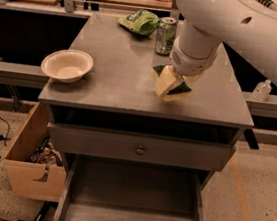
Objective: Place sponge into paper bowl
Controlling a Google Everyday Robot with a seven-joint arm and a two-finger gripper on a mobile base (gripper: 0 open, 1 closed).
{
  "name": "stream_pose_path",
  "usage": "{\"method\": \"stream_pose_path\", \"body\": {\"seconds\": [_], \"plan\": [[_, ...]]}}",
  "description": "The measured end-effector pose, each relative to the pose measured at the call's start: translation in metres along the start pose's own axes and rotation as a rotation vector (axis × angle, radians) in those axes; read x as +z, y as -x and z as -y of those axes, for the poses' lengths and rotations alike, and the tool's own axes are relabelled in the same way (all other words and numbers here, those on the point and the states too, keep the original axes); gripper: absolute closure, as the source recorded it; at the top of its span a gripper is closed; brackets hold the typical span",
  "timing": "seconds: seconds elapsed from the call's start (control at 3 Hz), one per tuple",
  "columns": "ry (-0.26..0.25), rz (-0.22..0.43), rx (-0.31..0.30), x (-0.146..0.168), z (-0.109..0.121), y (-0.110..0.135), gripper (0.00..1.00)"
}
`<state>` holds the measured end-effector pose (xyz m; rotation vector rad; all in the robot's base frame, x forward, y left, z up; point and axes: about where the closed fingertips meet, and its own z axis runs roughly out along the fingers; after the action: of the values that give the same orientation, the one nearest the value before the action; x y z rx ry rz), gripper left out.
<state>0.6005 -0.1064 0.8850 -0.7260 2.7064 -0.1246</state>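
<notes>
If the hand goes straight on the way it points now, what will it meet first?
The hand points down over the table, near the can. First in its line is the table; the sponge is already held in the gripper. Depth is unclear here.

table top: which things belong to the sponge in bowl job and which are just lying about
Job: sponge; paper bowl on the left; gripper at the sponge, right of the bowl.
Lying about: snack bag; can; white bottle far right.
</notes>
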Motion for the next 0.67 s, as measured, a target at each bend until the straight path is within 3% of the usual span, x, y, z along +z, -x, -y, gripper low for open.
{"method": "stream_pose_path", "body": {"seconds": [0.33, 0.67], "plan": [[-0.031, 0.063, -0.082, -0.038, 0.006, 0.008, 1.00], [-0.085, 0.097, -0.214, -0.068, -0.007, 0.023, 1.00]]}}
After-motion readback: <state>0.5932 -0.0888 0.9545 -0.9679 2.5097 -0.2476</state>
